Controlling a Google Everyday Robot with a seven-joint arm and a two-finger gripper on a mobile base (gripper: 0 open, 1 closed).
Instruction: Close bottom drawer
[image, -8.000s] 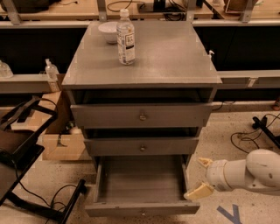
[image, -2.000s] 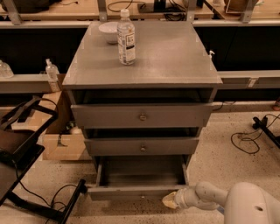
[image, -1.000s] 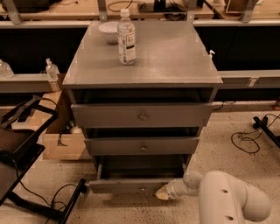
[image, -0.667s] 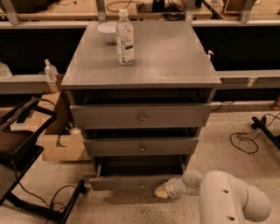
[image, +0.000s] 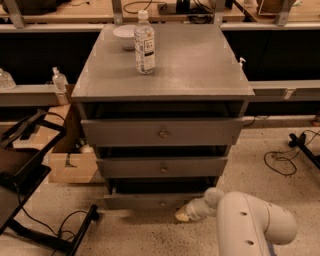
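The bottom drawer (image: 150, 201) is the lowest of three grey drawers in the cabinet; its low front panel with a small round knob (image: 162, 203) stands only a little out from the cabinet. My gripper (image: 183, 214) is at the end of the white arm (image: 250, 227), low at the drawer front's right end, right against the panel. The middle drawer (image: 162, 167) and the top drawer (image: 162, 132) sit above it, each slightly out.
A water bottle (image: 144, 43) and a white bowl (image: 125, 36) stand on the cabinet top (image: 190, 60). A cardboard box (image: 72, 167) and a black frame (image: 30, 185) are at the left. Cables (image: 285, 157) lie on the floor at the right.
The bottom drawer was pulled far out; my gripper moved from its right side to its front and pushed it in, so now it is only a little open.
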